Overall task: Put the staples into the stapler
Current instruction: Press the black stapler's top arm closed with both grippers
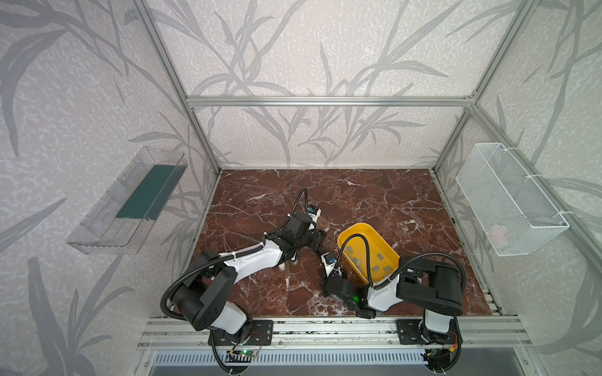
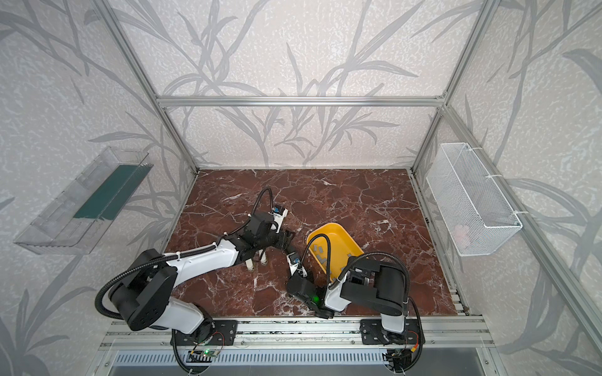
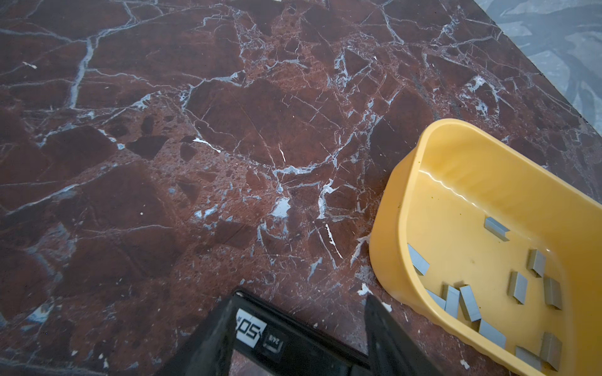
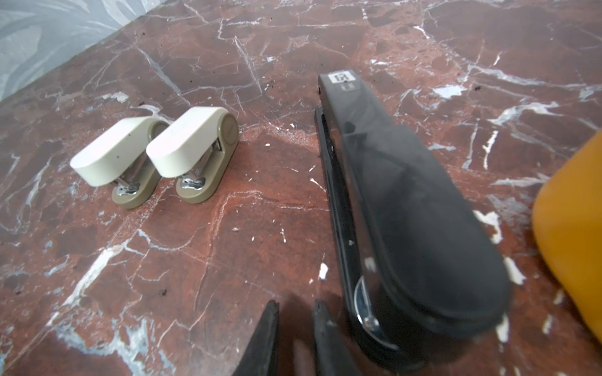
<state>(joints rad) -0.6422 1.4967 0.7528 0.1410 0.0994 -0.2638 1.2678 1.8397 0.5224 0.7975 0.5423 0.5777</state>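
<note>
Nearest the right wrist camera, the right gripper (image 4: 295, 306) is seen with its jaws drawn almost together and nothing between them. It is set low, just beside the rounded front end of the stapler (image 4: 407, 201), which lies closed on its base near the middle of the marble table (image 4: 195, 276). So narrow a stance is judged to suit work at the front, not grasping the wide body.

The left gripper (image 3: 299, 302) is held above the labelled rear end, jaws spread wide astride it. No finger is seen against that end in the right wrist view, so nothing is taken as gripped. A steadying hold is judged to be in preparation.

Read on a top view, with twelve o'clock at the back wall, the yellow tray (image 1: 374, 236) is placed close by at three o'clock of the stapler, presumably so that staple strips (image 3: 469, 302) are carried only a short way. Two small cream staplers (image 4: 192, 143) stand at eight o'clock, apart from the work.
</note>
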